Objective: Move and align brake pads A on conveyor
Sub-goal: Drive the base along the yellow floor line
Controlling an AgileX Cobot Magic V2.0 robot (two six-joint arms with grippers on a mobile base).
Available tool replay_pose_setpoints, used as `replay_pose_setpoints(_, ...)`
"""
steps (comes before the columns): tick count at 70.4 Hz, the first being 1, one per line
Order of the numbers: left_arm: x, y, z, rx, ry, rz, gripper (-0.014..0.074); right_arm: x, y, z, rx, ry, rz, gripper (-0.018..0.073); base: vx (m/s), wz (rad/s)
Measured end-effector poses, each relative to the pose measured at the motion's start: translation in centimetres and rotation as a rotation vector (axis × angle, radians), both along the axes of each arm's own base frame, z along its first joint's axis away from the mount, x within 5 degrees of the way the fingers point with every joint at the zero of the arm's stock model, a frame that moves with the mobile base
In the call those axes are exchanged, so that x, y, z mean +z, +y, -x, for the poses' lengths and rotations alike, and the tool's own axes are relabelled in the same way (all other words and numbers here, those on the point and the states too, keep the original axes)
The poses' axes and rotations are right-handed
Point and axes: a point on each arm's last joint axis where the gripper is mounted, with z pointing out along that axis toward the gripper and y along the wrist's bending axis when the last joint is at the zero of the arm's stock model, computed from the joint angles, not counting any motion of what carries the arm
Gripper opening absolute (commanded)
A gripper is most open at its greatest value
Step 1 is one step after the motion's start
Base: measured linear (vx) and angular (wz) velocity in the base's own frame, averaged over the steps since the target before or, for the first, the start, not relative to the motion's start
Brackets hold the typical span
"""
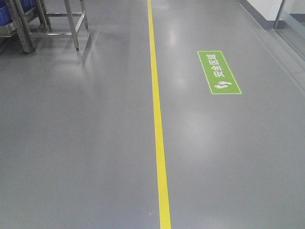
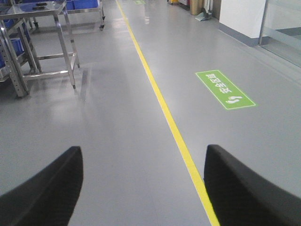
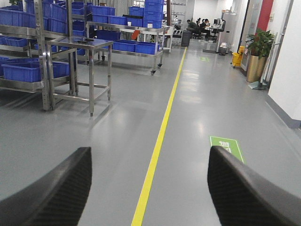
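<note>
So all three cams are basically staring at grey shop floor (image 1: 71,143) here. Neither the brake pads nor the conveyor shows up in any view, so I can't say where they sit. The front cam has a yellow line (image 1: 157,119) running straight up the floor. To the right of it there's a green floor sign (image 1: 218,72) with white characters and little footprints, and the legs of a steel table (image 1: 71,24) show in the top left corner. The left gripper (image 2: 142,157) is spread wide. Its two black fingers (image 2: 47,193) poke in from the bottom corners of its wrist cam, with nothing but floor and the yellow line between them. Same story for the right gripper (image 3: 149,157): released, textured black fingers (image 3: 249,193) well apart, nothing held. The right wrist cam looks further down the aisle. The steel table stands left of the line with a couple of small dark things (image 3: 87,42) on top, too small to make out. Shelving racks (image 3: 42,56) loaded with blue bins (image 3: 21,70) sit beside it, and there's a wheeled rack (image 3: 136,30) with more bins behind. A potted plant (image 3: 258,44) stands by the right wall, and people at desks (image 3: 197,26) are way down the far end.
</note>
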Motion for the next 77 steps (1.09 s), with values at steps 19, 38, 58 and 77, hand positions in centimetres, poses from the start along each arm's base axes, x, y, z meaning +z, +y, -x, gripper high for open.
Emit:
replay_pose_setpoints(19, 0.00, 0.00, 0.00, 0.000, 0.000, 0.000, 0.0524, 0.00, 0.00, 0.00, 0.000, 0.000, 0.000, 0.0497, 0.57, 0.01)
replay_pose_setpoints(38, 0.00, 0.00, 0.00, 0.000, 0.000, 0.000, 0.0524, 0.00, 0.00, 0.00, 0.000, 0.000, 0.000, 0.0497, 0.63, -0.07)
replay_pose_setpoints(58, 0.00, 0.00, 0.00, 0.000, 0.000, 0.000, 0.0524, 0.00, 0.00, 0.00, 0.000, 0.000, 0.000, 0.0497, 0.68, -0.06)
replay_pose_setpoints(77, 0.00, 0.00, 0.00, 0.000, 0.000, 0.000, 0.0524, 0.00, 0.00, 0.00, 0.000, 0.000, 0.000, 0.0497, 0.71, -0.02)
